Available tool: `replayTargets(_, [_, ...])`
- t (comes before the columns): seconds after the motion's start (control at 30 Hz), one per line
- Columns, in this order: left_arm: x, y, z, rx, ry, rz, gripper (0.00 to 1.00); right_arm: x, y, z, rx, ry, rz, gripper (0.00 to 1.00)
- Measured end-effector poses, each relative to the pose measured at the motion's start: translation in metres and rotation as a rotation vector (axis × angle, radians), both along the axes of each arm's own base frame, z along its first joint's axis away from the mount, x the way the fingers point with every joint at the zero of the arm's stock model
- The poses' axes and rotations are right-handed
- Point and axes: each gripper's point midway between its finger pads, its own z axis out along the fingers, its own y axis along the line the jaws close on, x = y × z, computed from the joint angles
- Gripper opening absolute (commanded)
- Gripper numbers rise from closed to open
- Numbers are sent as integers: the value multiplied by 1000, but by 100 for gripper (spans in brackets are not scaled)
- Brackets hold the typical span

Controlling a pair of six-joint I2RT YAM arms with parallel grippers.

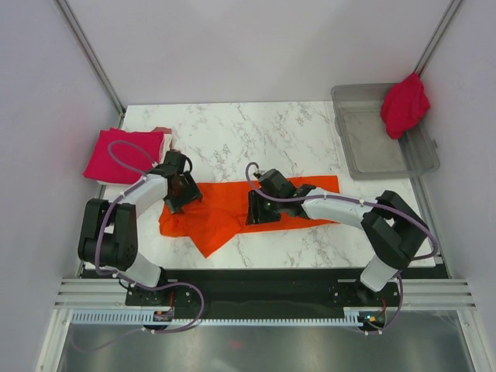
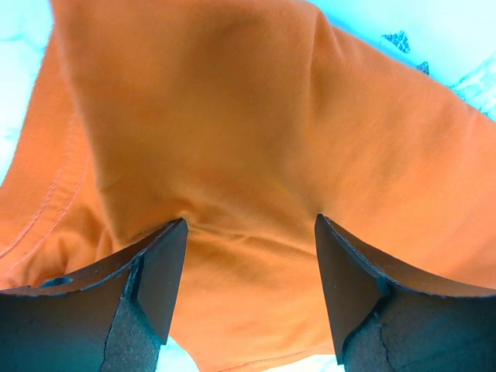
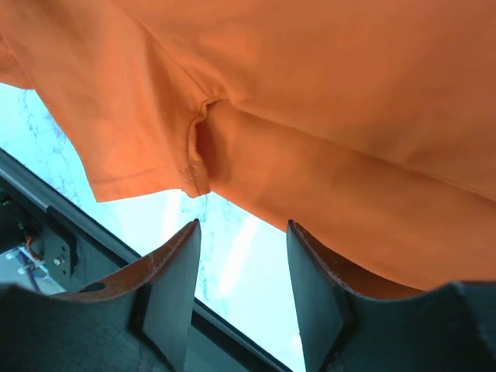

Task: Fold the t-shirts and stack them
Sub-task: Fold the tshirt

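Orange cloth, one t-shirt (image 1: pixel 229 211), lay spread flat across the middle of the marble table (image 1: pixel 256 132), one corner pointing toward 6 o'clock. Left gripper (image 2: pixel 252 232) was low over the shirt's 9 o'clock end, jaws wide, the fabric lying across the gap between them. Right gripper (image 3: pixel 242 232) hung at the shirt's middle, jaws parted with nothing between them, a sleeve (image 3: pixel 132 139) just beyond. Folded crimson shirts (image 1: pixel 124 155) sat at 10 o'clock, a pale pink one (image 1: pixel 163 132) at their far edge. At 2 o'clock another crimson shirt (image 1: pixel 404 105) draped over the grey bin's (image 1: pixel 372 147) far corner.
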Motion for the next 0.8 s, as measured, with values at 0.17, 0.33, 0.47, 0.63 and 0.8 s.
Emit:
replayTargets(0.17, [-1,2,21,-2,-70,2,76,22,-28,13,-56,-80,-51,53])
replayTargets(0.33, [0,0,56,-25,-180,-7,78,54,-76,13,-192,-148,-157,54])
replayTargets(0.47, [-8,-5,73,-60,-236,-25,79,66,-109,18,-282,-196,-223,54])
replayTargets(0.63, [-17,-15,75,-100,-240,-58,79,87,-162,25,-365,-250,-383,48])
replayTargets(0.8, [-22,-20,57,-110,-183,-72,78,102,-212,21,-466,-267,-535,42])
